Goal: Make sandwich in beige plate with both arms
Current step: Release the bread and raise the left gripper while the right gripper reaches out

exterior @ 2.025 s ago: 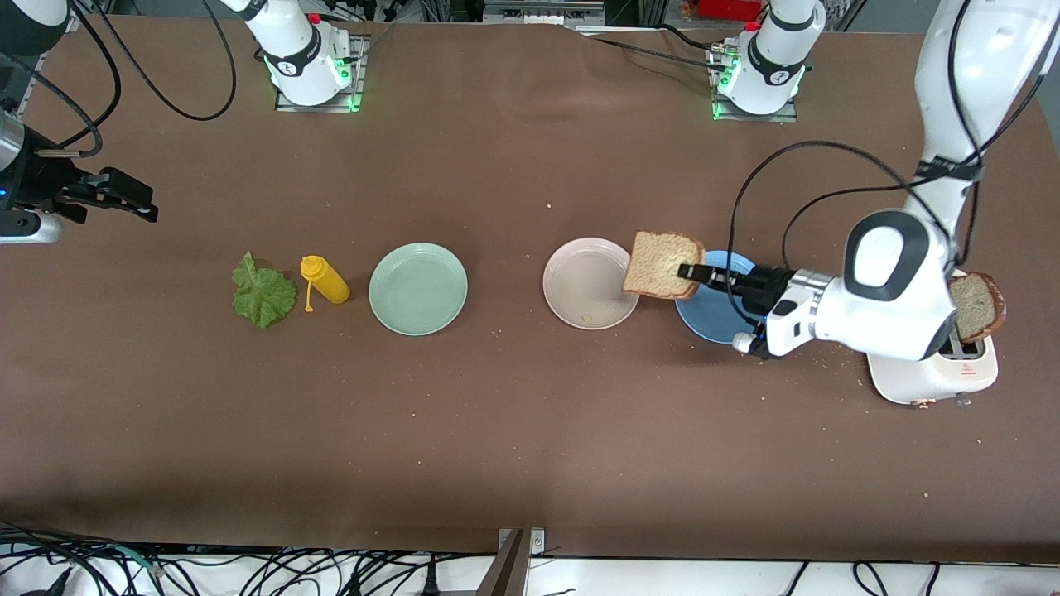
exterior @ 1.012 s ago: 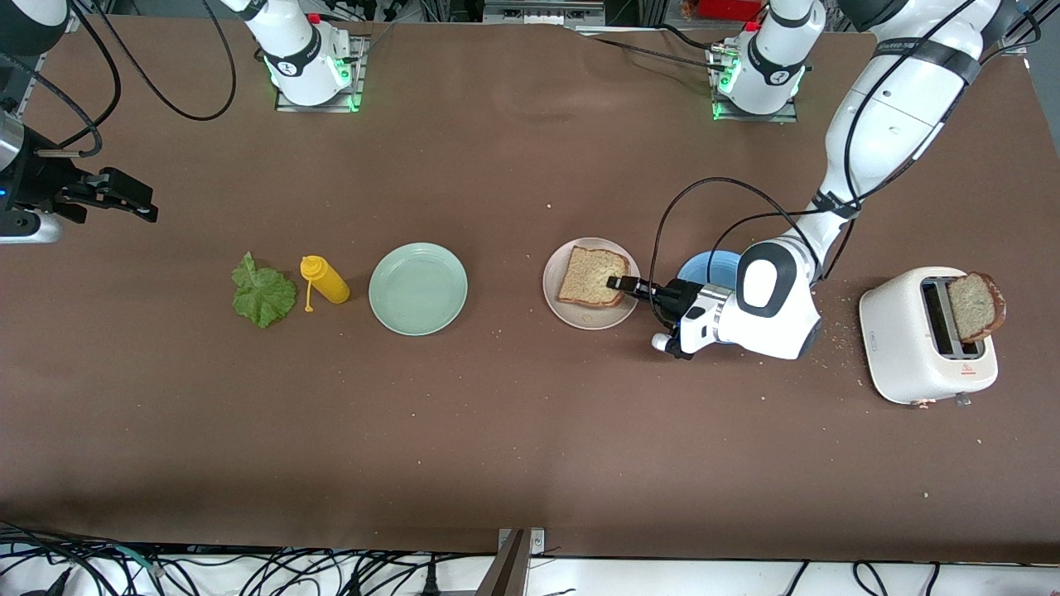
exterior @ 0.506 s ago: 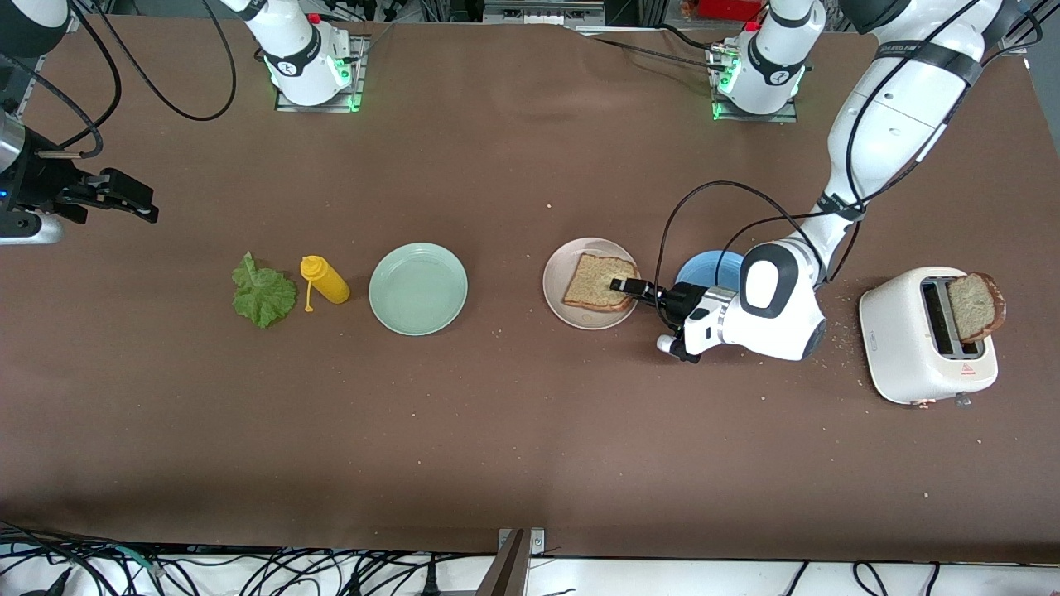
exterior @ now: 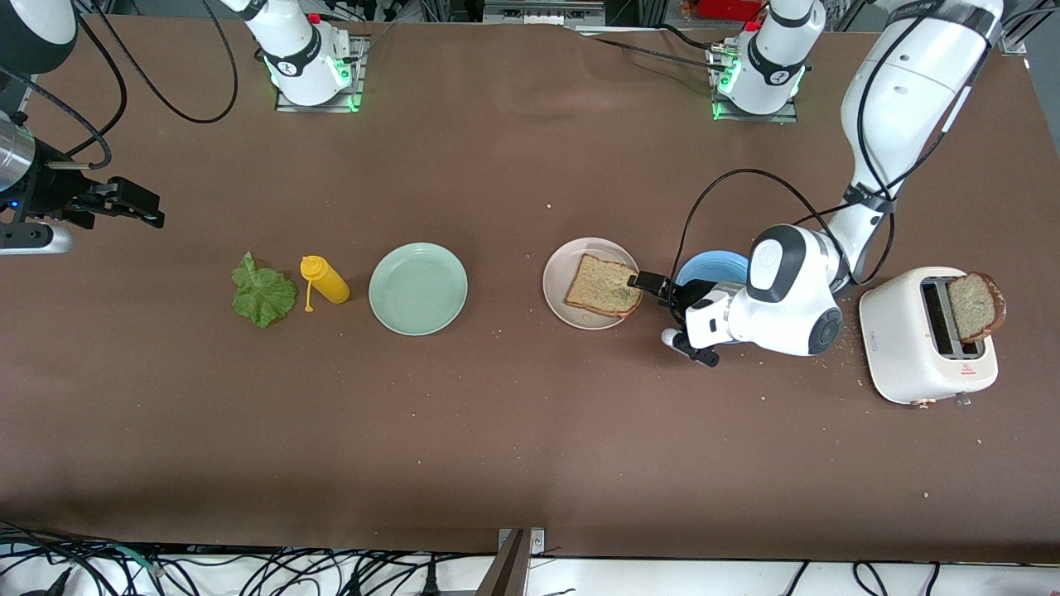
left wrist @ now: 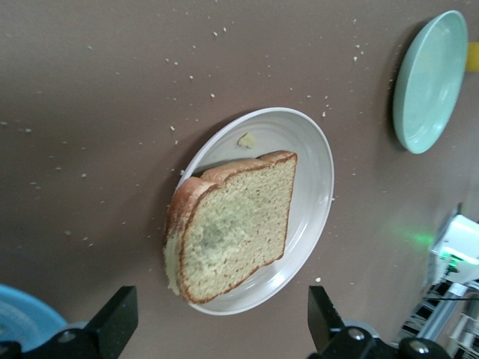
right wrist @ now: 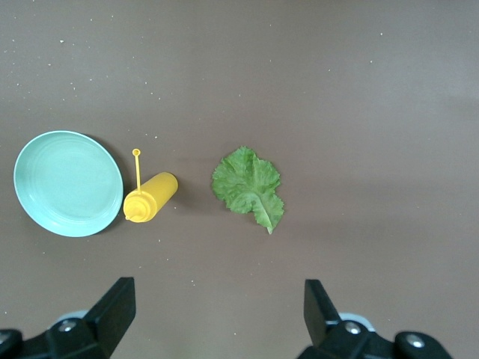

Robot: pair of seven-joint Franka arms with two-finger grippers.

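Brown tabletop (exterior: 530, 430), crumbs; black cables (exterior: 248, 571) along edge.

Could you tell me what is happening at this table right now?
The two arms are building a sandwich. A bread slice lies on the beige plate, and the left gripper is open beside it, over the plate's edge. A second slice stands in the toaster. The right gripper is open and waits in the air at its end of the table; the lettuce lies by the mustard bottle.
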